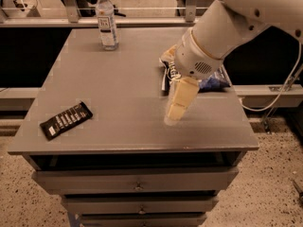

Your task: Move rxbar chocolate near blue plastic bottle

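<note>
The rxbar chocolate (66,120), a small flat black wrapper with white lettering, lies near the front left corner of the grey table (118,79). The blue plastic bottle (106,19), clear with a white cap and pale label, stands upright at the back left. My gripper (173,116) hangs over the table's front middle-right, well to the right of the bar, pointing down, with nothing seen in it.
A puffy blue bag (210,82) lies at the right of the table, mostly hidden behind my arm (222,32). Drawers (137,181) sit under the tabletop. A rail (142,8) runs behind the table. A cable (284,86) hangs at the right.
</note>
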`<action>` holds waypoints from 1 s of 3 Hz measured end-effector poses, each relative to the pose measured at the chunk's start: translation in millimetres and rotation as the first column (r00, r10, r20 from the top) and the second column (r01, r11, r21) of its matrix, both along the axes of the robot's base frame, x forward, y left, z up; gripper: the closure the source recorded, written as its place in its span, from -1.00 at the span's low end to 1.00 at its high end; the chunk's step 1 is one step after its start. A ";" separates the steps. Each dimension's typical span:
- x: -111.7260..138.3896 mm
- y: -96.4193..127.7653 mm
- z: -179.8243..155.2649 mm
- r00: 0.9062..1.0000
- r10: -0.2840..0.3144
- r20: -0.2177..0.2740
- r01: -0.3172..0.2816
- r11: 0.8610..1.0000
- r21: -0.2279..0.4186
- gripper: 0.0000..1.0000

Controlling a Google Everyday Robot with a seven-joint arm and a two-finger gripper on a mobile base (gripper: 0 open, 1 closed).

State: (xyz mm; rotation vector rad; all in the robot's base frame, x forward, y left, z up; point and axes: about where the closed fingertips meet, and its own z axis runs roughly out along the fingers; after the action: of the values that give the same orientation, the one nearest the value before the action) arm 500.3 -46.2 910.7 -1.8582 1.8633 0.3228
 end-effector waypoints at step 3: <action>23.6 39.0 -10.5 0.999 0.054 -0.005 -0.054 0.993 0.102 -1.00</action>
State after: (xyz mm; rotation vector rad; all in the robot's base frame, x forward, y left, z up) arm 523.9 -7.2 900.1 -1.8433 1.7702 0.4360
